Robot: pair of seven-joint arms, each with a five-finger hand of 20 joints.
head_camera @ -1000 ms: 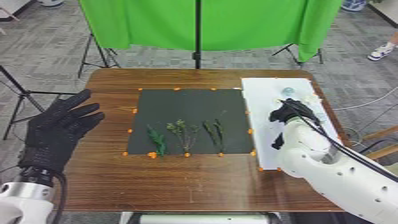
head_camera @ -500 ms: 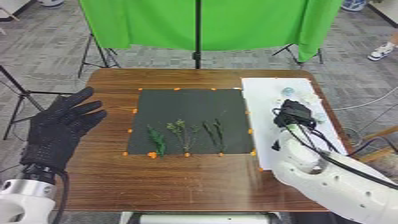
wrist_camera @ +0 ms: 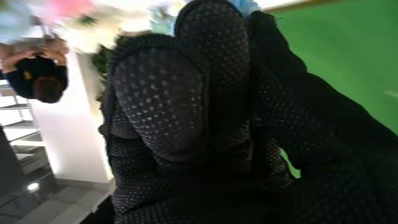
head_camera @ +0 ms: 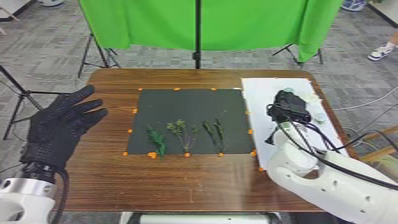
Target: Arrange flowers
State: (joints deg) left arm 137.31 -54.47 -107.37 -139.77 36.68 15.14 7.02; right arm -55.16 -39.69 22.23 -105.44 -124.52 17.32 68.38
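White board (head_camera: 258, 87) bears flowers (wrist_camera: 96, 34); left robot hand (head_camera: 59, 125) open, right robot hand (head_camera: 290, 109), can't tell.

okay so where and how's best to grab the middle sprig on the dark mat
I'd pinch the middle sprig by its thin stems, close to the near edge of the dark mat, from above, thumb and fingers either side. It lies flat, bushy tips pointing away from the robot, stems narrowing together there.

Rectangular wooden worktop (head_camera: 178, 190) observed brown. Rectangular flat mat (head_camera: 178, 107) is dark grey, with small orange dots (head_camera: 177, 89) along its edges. Slender leafy stems (head_camera: 156, 140): green.
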